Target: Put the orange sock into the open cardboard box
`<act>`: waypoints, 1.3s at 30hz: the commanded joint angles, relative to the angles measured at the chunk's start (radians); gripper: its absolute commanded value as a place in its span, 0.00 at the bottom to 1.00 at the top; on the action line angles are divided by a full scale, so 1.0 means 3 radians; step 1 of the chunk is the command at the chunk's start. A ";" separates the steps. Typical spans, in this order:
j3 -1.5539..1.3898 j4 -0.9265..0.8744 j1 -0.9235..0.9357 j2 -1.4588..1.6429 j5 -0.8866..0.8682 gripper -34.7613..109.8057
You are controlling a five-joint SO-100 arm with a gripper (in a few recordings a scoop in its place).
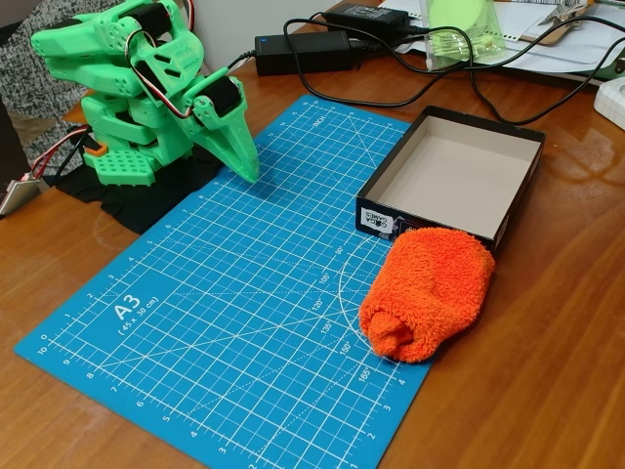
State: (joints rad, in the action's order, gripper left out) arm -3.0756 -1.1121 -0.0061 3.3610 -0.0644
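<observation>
Lying nearest the camera in the fixed view, the blue A3 gridded cutting mat (215, 322) covers the brown wooden table (547, 371). On the mat's right edge rests the bright orange fuzzy sock (427, 291), rolled thick, its folded cuff end toward the camera and its far end touching the near wall of the shallow black cardboard box (454, 174), whose pale beige inside holds nothing. Farther left the green plastic arm sits folded down, its gripper (246, 166) tip on the mat, fingers together, well apart from the sock. Behind, black power adapters (305, 51) and cables (459, 88) trail across the table.
</observation>
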 commanded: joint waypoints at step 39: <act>0.3794 0.2229 0.0660 -0.5717 0.0977 0.46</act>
State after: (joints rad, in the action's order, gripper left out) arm -1.9727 -0.5016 0.2163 1.6674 0.2148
